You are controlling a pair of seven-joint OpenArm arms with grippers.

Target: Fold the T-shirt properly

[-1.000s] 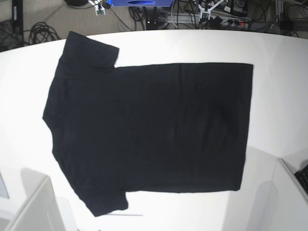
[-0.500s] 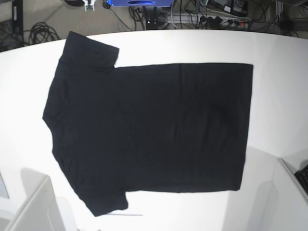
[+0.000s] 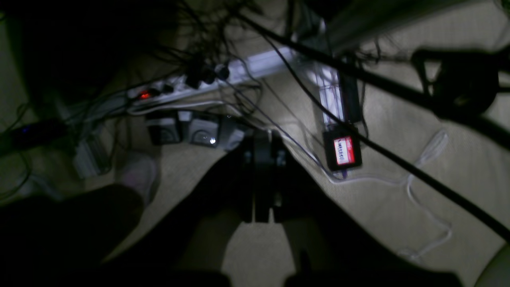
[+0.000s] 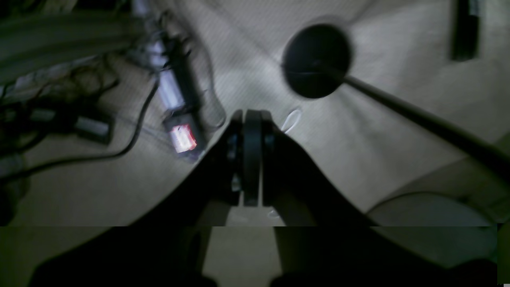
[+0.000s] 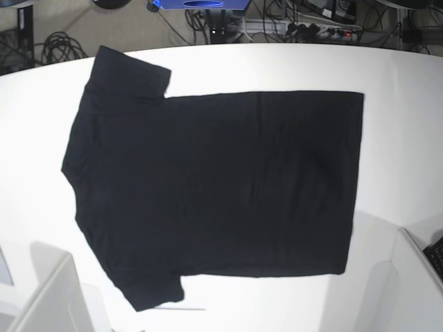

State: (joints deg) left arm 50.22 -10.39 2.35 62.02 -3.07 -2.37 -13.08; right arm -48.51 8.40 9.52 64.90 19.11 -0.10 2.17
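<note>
The left gripper [image 3: 261,175] has its jaws pressed together on nothing, and the right gripper [image 4: 251,159] is likewise closed and empty. Both hang over beige floor (neither arm shows in the base view). Beyond the left gripper's tips lies a power strip [image 3: 191,81] among tangled cables; beyond the right's, up and to the right, stands a round black base [image 4: 316,59]. The T-shirt [image 5: 214,183] lies flat on the white table [image 5: 408,117], plain black side up, away from both grippers.
</note>
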